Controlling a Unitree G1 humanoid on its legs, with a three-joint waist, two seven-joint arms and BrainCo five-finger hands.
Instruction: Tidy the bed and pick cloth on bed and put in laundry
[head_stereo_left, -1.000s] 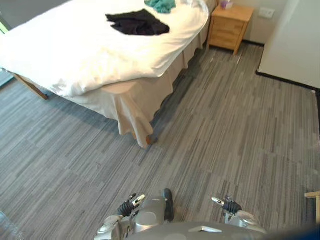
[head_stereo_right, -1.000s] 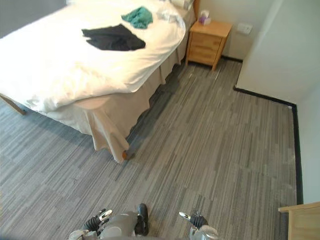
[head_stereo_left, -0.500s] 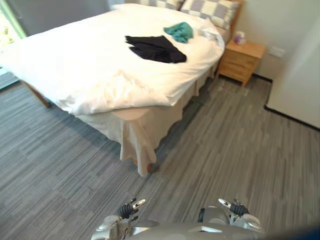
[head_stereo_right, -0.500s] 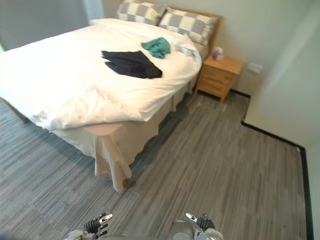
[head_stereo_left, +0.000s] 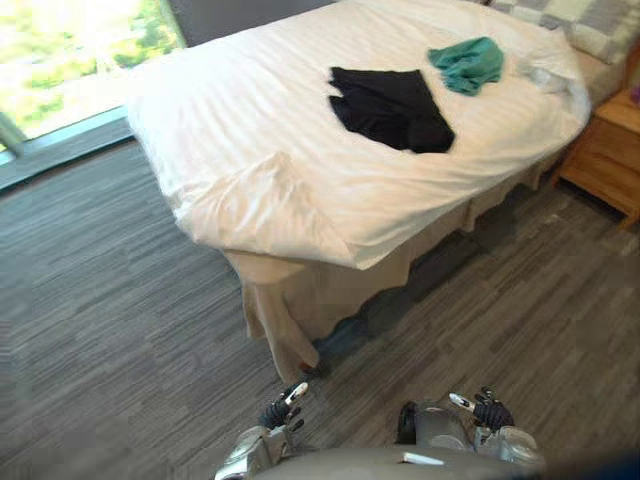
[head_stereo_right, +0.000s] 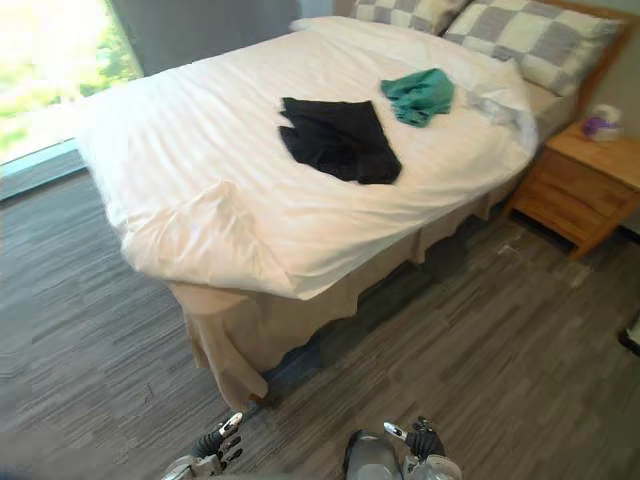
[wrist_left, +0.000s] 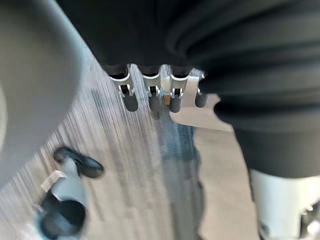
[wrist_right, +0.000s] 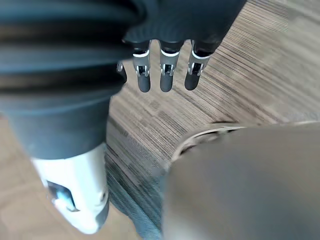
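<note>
Far left, beyond my left fingers: a bright window (head_stereo_left: 80, 60), with grey striped carpet (head_stereo_left: 100, 300) running from it to where I stand.

Left hand (head_stereo_left: 283, 408) hangs low at my side. In its wrist view the fingers (wrist_left: 130, 102) point down straight and loose, released, nothing in them, carpet past the tips.

Ahead of both sets of fingertips, well apart from them: the bed (head_stereo_right: 200, 160) under a white duvet. The duvet's near corner (head_stereo_left: 260, 200) is rumpled and folded back, with a beige bed skirt (head_stereo_left: 300, 310) hanging below it to the floor.

The task's things lie on top of the duvet, farther from my fingers than that corner. The black cloth (head_stereo_left: 392, 106) is spread flat towards the middle. The teal cloth (head_stereo_left: 465, 62) is bunched just beyond it, nearer the head end, close to the black one; I cannot tell whether they touch.

Right hand (head_stereo_left: 490, 411) also hangs low. Its fingers (wrist_right: 167, 80) are straight and relaxed, holding nothing.

Far right, beyond the right fingers: checked pillows (head_stereo_right: 520, 35) at the headboard, then a wooden nightstand (head_stereo_right: 575, 185) beside the bed with a small purple box (head_stereo_right: 601, 122) on it.
</note>
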